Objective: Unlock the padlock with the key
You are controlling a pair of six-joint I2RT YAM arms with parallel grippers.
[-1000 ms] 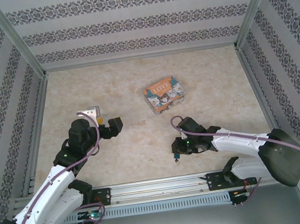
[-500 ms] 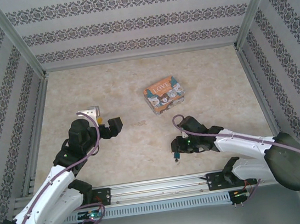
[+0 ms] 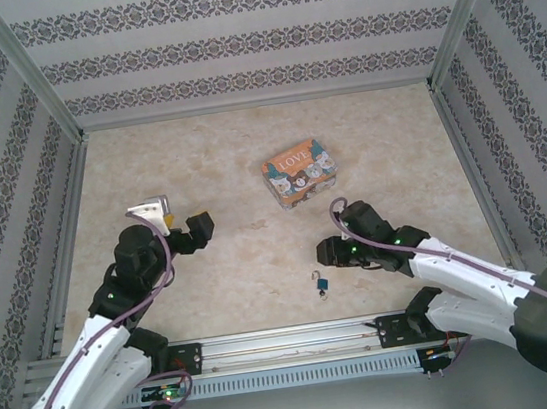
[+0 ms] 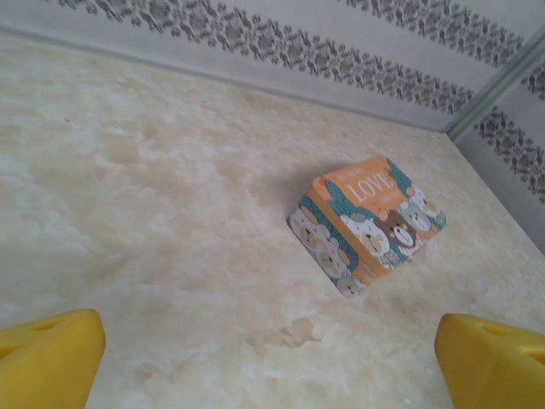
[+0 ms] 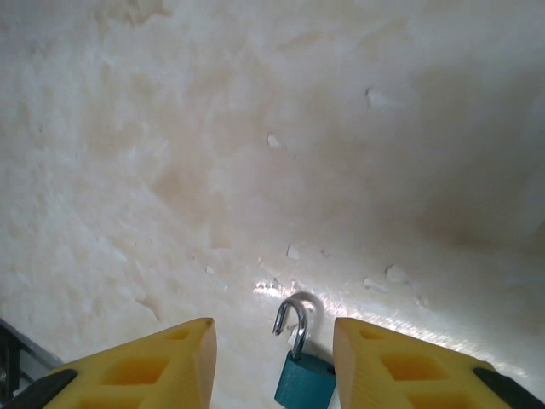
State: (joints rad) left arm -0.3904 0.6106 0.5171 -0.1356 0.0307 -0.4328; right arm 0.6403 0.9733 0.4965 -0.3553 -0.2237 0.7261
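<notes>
The padlock (image 3: 319, 281) lies flat on the table near the front edge, its teal-blue body toward me. In the right wrist view the padlock (image 5: 304, 382) shows its shackle (image 5: 292, 317) swung free at one end, pointing away. A tiny pale sliver at its near end looks like the key (image 3: 323, 294). My right gripper (image 3: 327, 251) hovers just behind and right of the lock, open, and the right gripper (image 5: 272, 362) has the lock low between its yellow fingers (image 5: 145, 366) without touching. My left gripper (image 3: 199, 229) hangs open at the left, its fingers (image 4: 47, 354) wide apart and holding nothing.
The colourful "LOVE" tin (image 3: 298, 172) stands behind the lock near the table's middle, and the tin (image 4: 366, 223) is ahead of the left gripper. Patterned walls and metal posts enclose the marbled table (image 3: 226, 150). The metal rail (image 3: 291, 338) runs along the front edge.
My right gripper has let go of the padlock and drawn back up and to the right, leaving the lock lying on the table. The left arm has pulled slightly back to the left.
</notes>
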